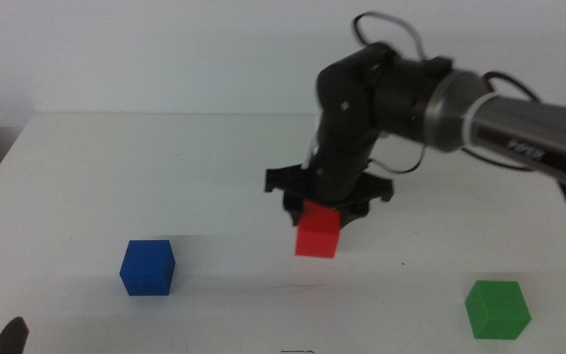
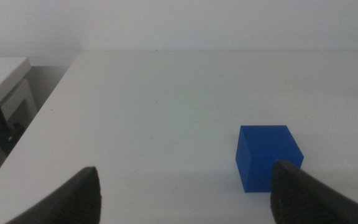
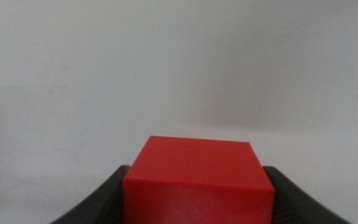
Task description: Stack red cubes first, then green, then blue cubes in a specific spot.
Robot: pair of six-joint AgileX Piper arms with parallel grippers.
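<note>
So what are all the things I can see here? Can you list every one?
red cube: one, bright red, near the middle of the table, held between the right gripper's jaws.
blue cube: one, deep blue, on the table toward the left side, alone.
green cube: one, green, on the table at the front right, alone.
table: one, white, under everything.
right gripper: one, dark, over the table's middle, shut on the red cube.
left gripper: one, dark, waiting open at the front left corner, near the blue cube but not touching it.
</note>
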